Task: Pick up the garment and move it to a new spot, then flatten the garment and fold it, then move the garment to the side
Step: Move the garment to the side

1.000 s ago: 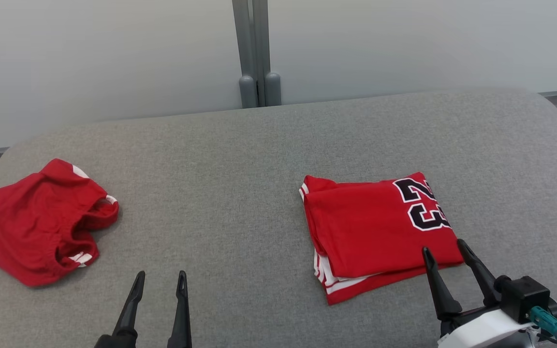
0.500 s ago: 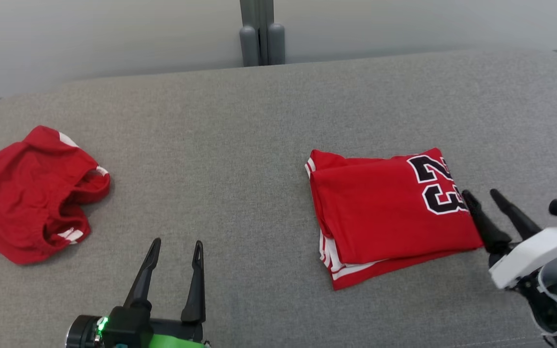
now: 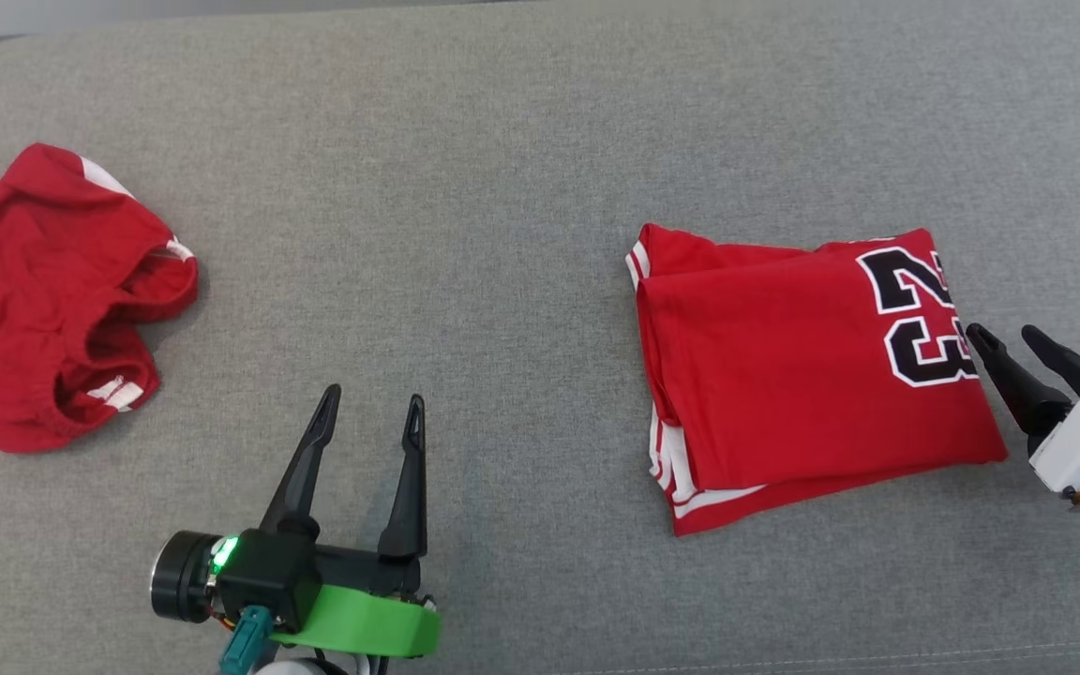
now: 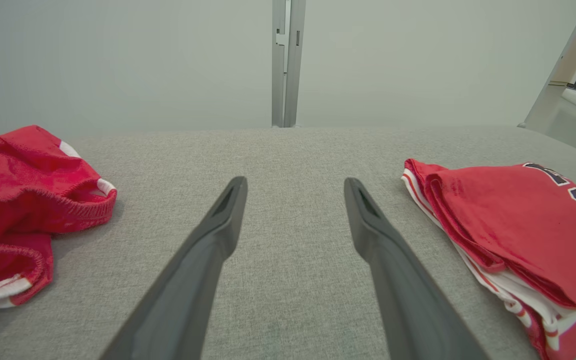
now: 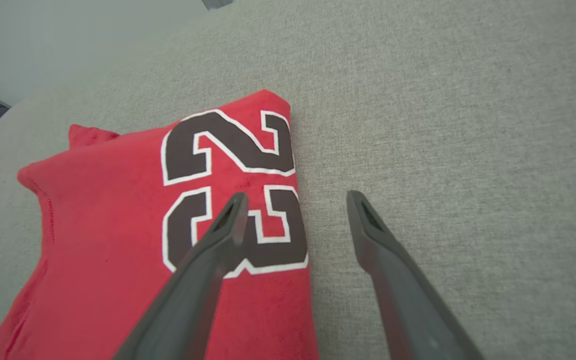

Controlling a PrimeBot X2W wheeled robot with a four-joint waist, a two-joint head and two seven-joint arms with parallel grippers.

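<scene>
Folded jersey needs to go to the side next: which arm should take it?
Right. The right gripper is open at the edge of the jersey by the number, straddling that edge in its wrist view. The left gripper sits over bare cushion, apart from it.

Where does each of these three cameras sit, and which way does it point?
Head view: on the robot's head, looking down at the grey cushion; left hand lower left, right hand at right edge.
Left wrist view: on the left wrist, looking low across the cushion toward a pale wall; its two fingers rise from below.
Right wrist view: on the right wrist, looking down at the folded number 23 jersey; its fingers show.
Shared: all three show the jersey; head and left wrist views also the crumpled red garment.
</scene>
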